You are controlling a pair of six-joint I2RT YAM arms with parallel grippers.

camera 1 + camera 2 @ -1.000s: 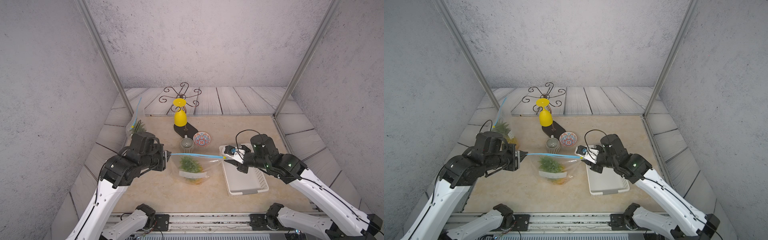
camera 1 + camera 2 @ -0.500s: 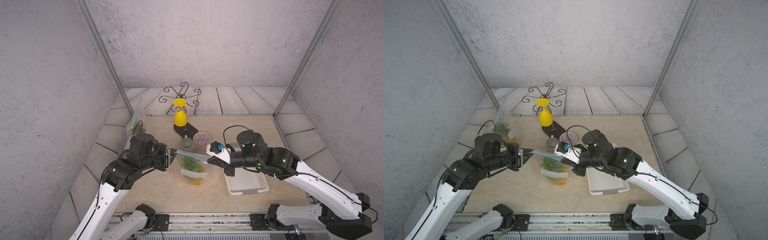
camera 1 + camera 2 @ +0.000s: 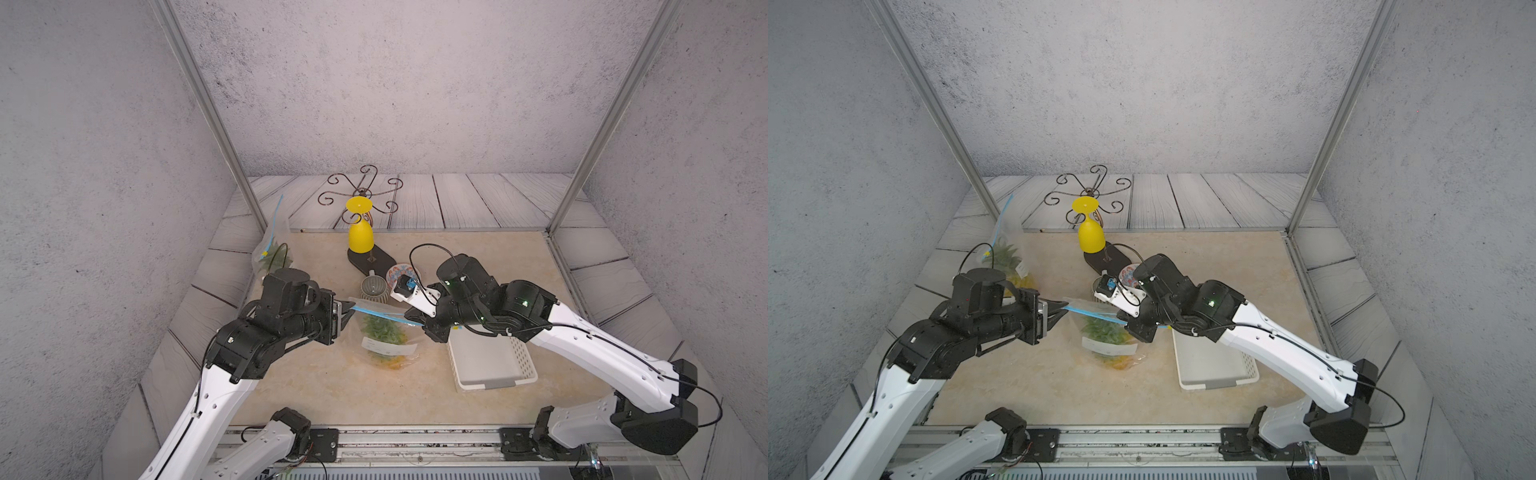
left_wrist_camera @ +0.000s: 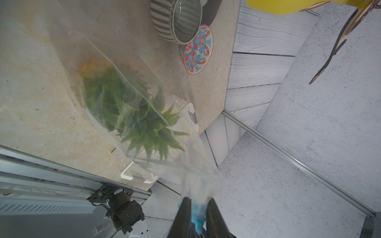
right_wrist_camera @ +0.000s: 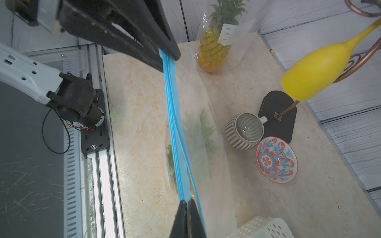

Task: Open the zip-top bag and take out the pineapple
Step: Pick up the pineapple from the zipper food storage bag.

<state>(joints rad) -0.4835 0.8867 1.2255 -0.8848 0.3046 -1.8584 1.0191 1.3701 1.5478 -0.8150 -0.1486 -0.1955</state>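
- At the right jaws: relocated from the far end of the blue seal strip point(image 3: 380, 312), over the white tray point(image 3: 521, 357), to nearer mid-strip; clamped shut on the strip.
- At the left jaws: narrow, pinching the opposite strip end.
- Location of pineapple point(image 3: 380, 329): inside the zip-top bag point(image 3: 384, 347), crown uppermost, hung between the 2 grips, base apparently on the bench point(image 3: 332, 386).
- Meaning: strip dividing into 2 lines beside the right jaws; likely seal starting to part, extraction not yet possible.
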